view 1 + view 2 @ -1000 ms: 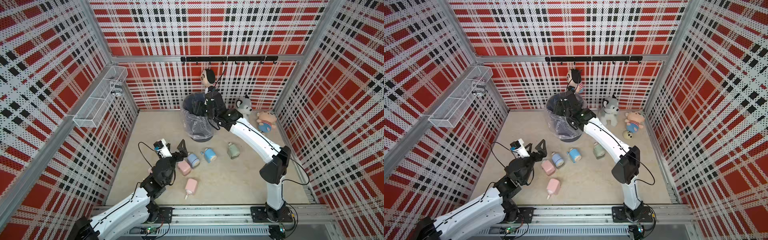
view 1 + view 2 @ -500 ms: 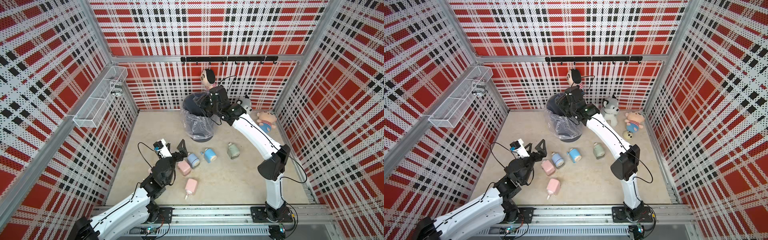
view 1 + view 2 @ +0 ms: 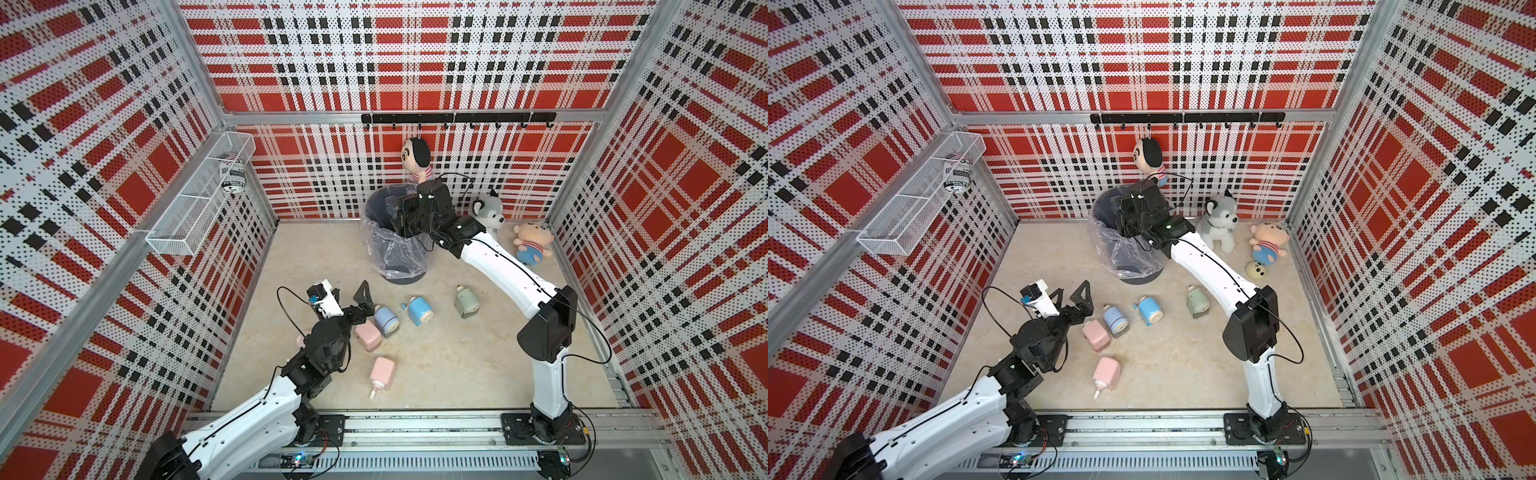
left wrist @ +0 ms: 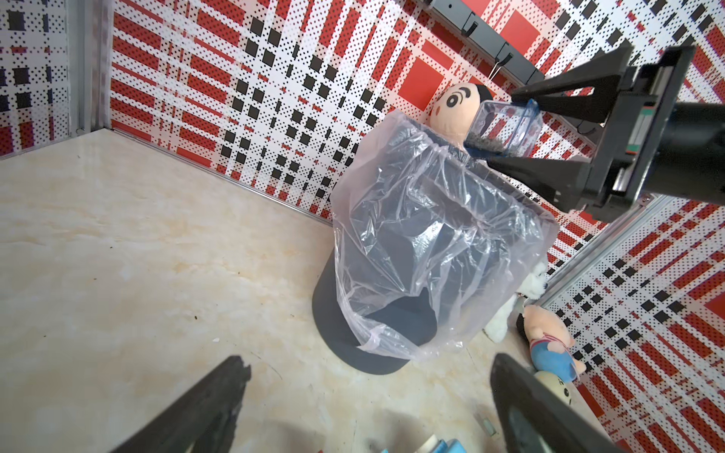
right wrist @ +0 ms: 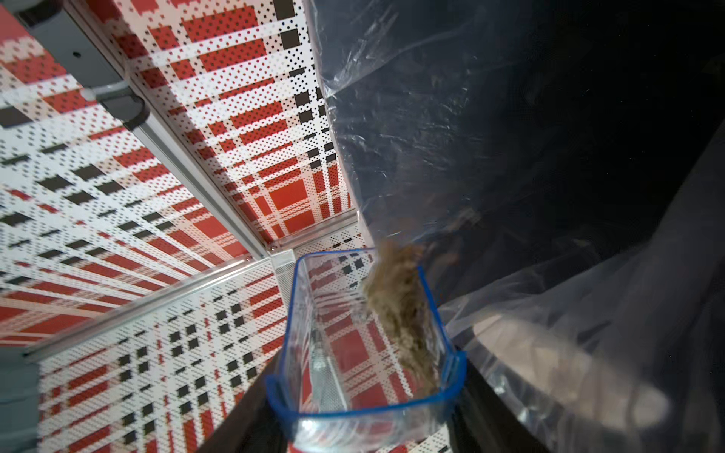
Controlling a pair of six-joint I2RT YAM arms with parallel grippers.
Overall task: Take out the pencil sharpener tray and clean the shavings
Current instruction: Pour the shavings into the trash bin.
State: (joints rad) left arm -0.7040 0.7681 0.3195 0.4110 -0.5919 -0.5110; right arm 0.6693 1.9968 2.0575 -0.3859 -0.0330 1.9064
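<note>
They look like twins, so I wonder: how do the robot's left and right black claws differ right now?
The left gripper is open and empty; the right gripper is shut on a clear blue-rimmed plastic tray. The left hangs near a pink box-shaped sharpener; the right is raised over the plastic-lined dark bin, tray tipped, brown shavings at its mouth. Both have black triangular fingers.

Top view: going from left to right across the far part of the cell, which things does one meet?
Wire basket → trash bin → husky plush → striped-shirt doll. The hanging doll overlaps the bin sideways, so it is left out.
</note>
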